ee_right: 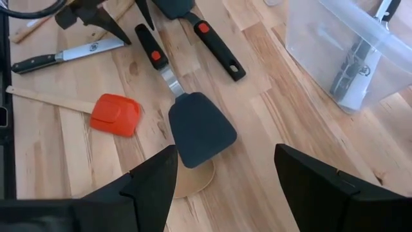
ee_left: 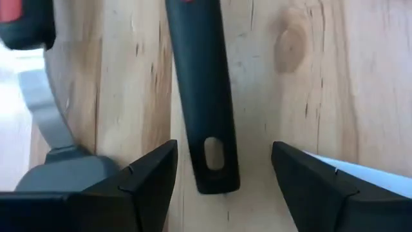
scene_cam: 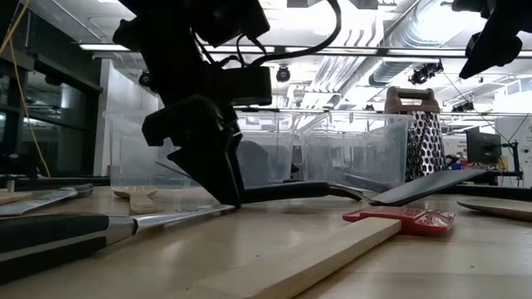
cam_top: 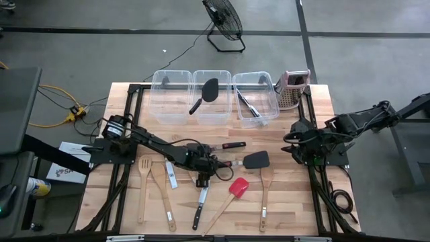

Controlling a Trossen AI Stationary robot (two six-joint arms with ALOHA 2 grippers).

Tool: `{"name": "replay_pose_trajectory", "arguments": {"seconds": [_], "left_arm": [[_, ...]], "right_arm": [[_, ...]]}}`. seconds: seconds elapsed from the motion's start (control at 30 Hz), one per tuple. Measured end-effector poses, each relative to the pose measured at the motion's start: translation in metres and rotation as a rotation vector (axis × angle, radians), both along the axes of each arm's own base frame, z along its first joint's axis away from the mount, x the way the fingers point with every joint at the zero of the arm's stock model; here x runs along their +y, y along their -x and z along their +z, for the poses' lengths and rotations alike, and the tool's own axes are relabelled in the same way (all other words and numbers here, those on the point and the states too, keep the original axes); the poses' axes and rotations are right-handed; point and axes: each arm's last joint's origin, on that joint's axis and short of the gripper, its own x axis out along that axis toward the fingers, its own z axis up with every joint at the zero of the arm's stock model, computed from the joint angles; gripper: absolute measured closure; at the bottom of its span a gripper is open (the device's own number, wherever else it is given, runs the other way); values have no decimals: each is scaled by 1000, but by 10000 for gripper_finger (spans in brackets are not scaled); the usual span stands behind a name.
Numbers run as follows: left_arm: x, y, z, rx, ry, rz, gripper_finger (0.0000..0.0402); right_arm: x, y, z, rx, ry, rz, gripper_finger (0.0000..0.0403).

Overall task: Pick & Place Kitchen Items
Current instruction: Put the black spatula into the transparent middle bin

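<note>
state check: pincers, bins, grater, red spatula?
left pincer: open, straddling black handle on the table
right pincer: open, empty, at table's right edge
left bin: empty
middle bin: holds black turner
grater: upright
red spatula: lying flat

An industrial lab: exposed ceiling ducts (scene_cam: 432,33), concrete floor (cam_top: 363,60) with a standing fan (cam_top: 223,20), glass partitions (scene_cam: 50,124)
</note>
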Motion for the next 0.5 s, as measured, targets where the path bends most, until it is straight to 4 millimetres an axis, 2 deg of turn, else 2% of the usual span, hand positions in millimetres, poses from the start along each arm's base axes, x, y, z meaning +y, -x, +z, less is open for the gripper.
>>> {"name": "replay_pose_trajectory", "arguments": {"seconds": [0.13, 0.5], "left_arm": [[0, 0, -2, 6, -9, 8, 189], [0, 0, -3, 8, 0, 41, 318]], "right_arm": [[0, 0, 0, -4, 1, -3, 151], [0, -1, 1, -10, 4, -10, 151]]}}
